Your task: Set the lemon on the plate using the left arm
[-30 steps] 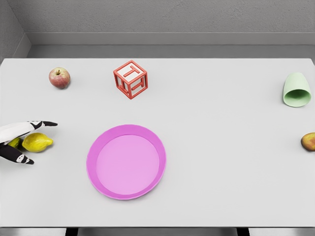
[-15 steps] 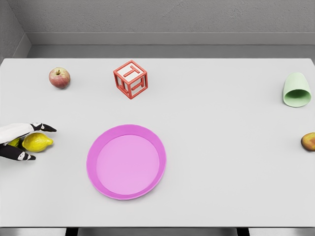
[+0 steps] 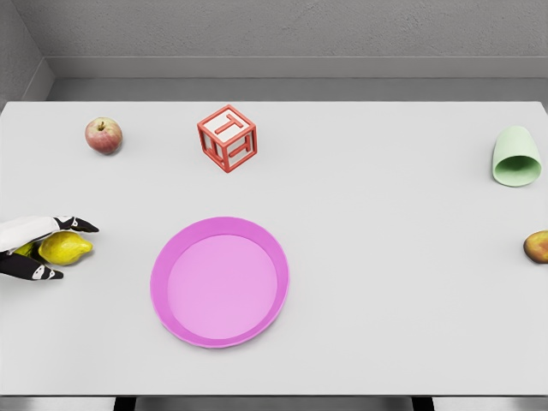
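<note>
Lemon (image 3: pixel 64 247): lies on the table (image 3: pixel 385 257) at the far left edge of the head view, well to the left of the plate (image 3: pixel 220 281) and a little farther from the robot than the plate's middle.
Long axis: runs roughly left to right, with the pointed tip toward the plate.
Left hand (image 3: pixel 30 248): enters from the left edge and sits right at the lemon — one finger (image 3: pixel 73 224) reaches over the fruit's far side, another lies along its near side, so the lemon is bracketed between them.
Hand state: fingers closed in around the lemon and appearing to touch it; how firm the hold is cannot be told, since the palm is cut off by the frame edge.
Lift: the lemon looks to be resting on the table, not raised.
Nearer arm: the left, by a wide margin — the right arm is not in view.
Relation the move turns on: the plate lies to the right of the hand and slightly nearer the robot, with bare table between.
Judged next need: a lift, then a carry to the right over the plate's left rim, and a release above its flat centre.
Risk: a round fruit held between only two visible fingers may roll out during the lift.
Other things: apple (image 3: pixel 104 135), red cube (image 3: pixel 228 138), green cup (image 3: pixel 516 157) and a fruit at the right edge (image 3: pixel 537 247) all stand well apart from this path.
</note>
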Robot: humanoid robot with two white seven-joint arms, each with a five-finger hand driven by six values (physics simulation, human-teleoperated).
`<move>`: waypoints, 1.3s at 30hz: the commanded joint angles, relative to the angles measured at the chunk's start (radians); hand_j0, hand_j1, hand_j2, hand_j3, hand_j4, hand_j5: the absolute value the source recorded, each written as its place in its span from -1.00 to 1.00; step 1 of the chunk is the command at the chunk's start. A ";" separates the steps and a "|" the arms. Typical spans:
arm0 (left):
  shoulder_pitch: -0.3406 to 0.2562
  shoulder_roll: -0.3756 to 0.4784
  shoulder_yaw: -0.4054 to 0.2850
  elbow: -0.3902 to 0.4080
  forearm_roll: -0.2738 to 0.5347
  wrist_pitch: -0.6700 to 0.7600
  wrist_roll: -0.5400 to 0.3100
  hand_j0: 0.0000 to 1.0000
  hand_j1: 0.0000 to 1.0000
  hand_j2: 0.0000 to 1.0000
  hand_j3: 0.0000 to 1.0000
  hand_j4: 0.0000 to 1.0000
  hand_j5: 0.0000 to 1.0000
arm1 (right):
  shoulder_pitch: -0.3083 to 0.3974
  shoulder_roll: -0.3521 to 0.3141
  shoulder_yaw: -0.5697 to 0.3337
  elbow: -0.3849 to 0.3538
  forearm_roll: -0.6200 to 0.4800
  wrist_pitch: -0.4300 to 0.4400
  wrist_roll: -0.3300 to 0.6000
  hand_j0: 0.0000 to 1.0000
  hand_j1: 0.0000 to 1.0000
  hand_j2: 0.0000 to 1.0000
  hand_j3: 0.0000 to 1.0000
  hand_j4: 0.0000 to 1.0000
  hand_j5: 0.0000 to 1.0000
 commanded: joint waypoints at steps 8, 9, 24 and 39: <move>0.000 -0.011 0.000 0.012 -0.014 0.001 0.000 0.58 0.58 0.58 0.58 0.58 0.58 | 0.000 0.000 0.000 0.000 0.000 0.000 0.000 1.00 1.00 1.00 1.00 1.00 1.00; 0.000 -0.011 0.000 0.011 -0.015 0.001 0.000 0.58 0.58 0.58 0.58 0.58 0.58 | 0.000 0.000 -0.001 0.000 0.000 0.000 0.000 1.00 1.00 1.00 1.00 1.00 1.00; 0.000 -0.016 0.002 0.011 -0.018 0.001 0.000 0.24 0.24 0.24 0.24 0.24 0.24 | 0.000 0.000 0.000 0.000 0.000 0.000 0.000 1.00 1.00 1.00 1.00 1.00 1.00; -0.005 -0.016 0.003 -0.001 -0.014 0.000 0.000 0.20 0.20 0.20 0.20 0.20 0.20 | 0.000 0.000 -0.001 0.000 0.000 0.000 0.000 1.00 1.00 1.00 1.00 1.00 1.00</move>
